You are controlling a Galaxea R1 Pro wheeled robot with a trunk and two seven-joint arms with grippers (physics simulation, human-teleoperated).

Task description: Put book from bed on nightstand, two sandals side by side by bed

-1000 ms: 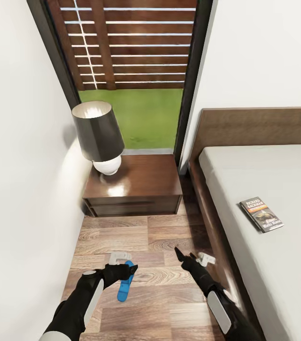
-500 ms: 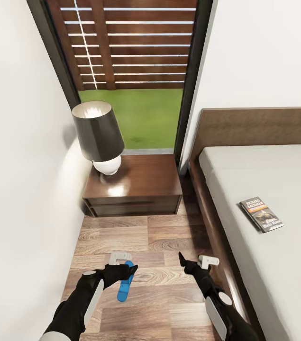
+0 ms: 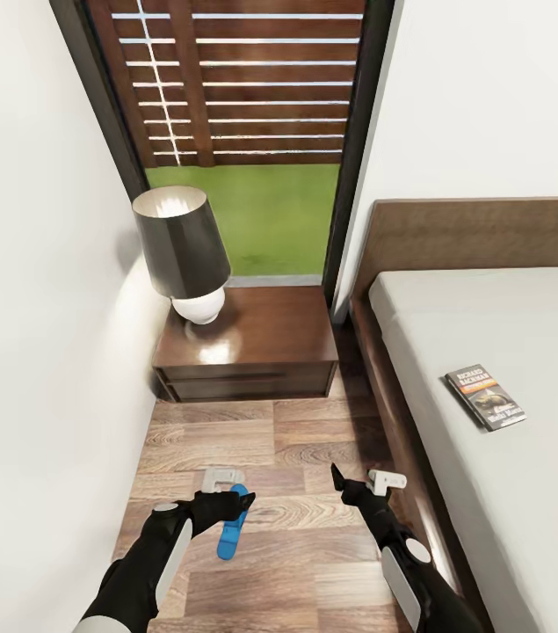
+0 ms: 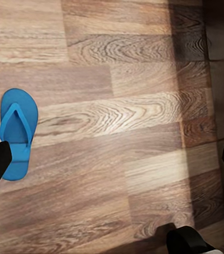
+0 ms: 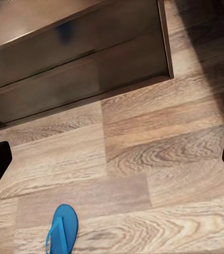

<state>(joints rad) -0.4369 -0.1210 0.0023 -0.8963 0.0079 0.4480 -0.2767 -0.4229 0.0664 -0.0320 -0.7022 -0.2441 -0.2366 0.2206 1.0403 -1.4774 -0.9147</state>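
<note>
The nightstand (image 3: 248, 345) stands against the window wall, just beside the head end of the bed (image 3: 507, 422), and serves as the landmark here. On its glossy top, at the corner nearest the side wall, sits a lamp (image 3: 182, 255) with a dark shade and a round white base. The book (image 3: 485, 397) lies flat on the pale mattress, on the far side of the bed frame from the nightstand and well apart from it. On the wood-plank floor (image 3: 252, 440) in front of the nightstand's drawer, one blue sandal (image 3: 233, 520) lies flat with its strap up, its long axis running roughly toward the nightstand; it also appears in the left wrist view (image 4: 17, 132) and, with the nightstand's drawer front (image 5: 80, 69) beyond it, in the right wrist view (image 5: 62, 228). The left gripper (image 3: 224, 492) hovers above the sandal's nightstand end, its fingers spread wide and holding nothing; the sandal rests on the floor below, not touching them. The right gripper (image 3: 365, 483) hangs over bare floor between the sandal and the bed frame, in front of the nightstand's bed-side corner, also spread wide and empty.
</note>
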